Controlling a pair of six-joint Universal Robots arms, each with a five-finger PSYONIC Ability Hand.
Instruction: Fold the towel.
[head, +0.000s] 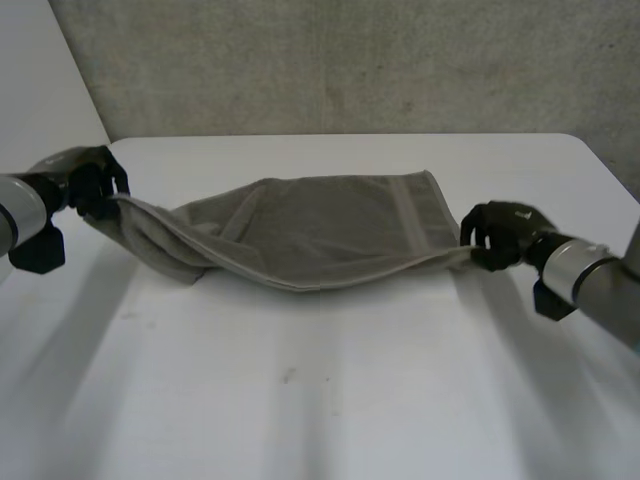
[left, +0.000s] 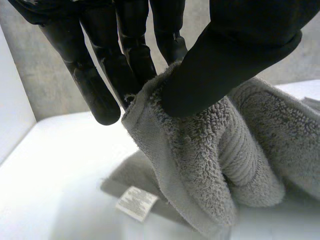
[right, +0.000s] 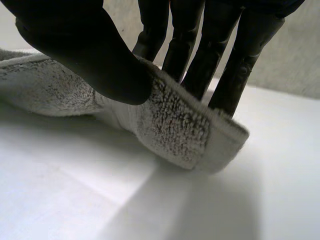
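A grey towel (head: 310, 235) stretches across the middle of the white table (head: 330, 400), sagging between my two hands. My left hand (head: 92, 182) is shut on the towel's left corner, held a little above the table. In the left wrist view the thumb (left: 220, 55) presses the towel (left: 210, 150) against the fingers (left: 95, 85), and a white label (left: 136, 202) hangs under the cloth. My right hand (head: 500, 235) is shut on the towel's right corner, low over the table. In the right wrist view its thumb (right: 90, 55) pinches the hemmed edge (right: 180, 130) against the fingers (right: 225, 65).
A grey concrete wall (head: 350, 60) rises behind the table's far edge. Bare white tabletop spreads in front of the towel toward me.
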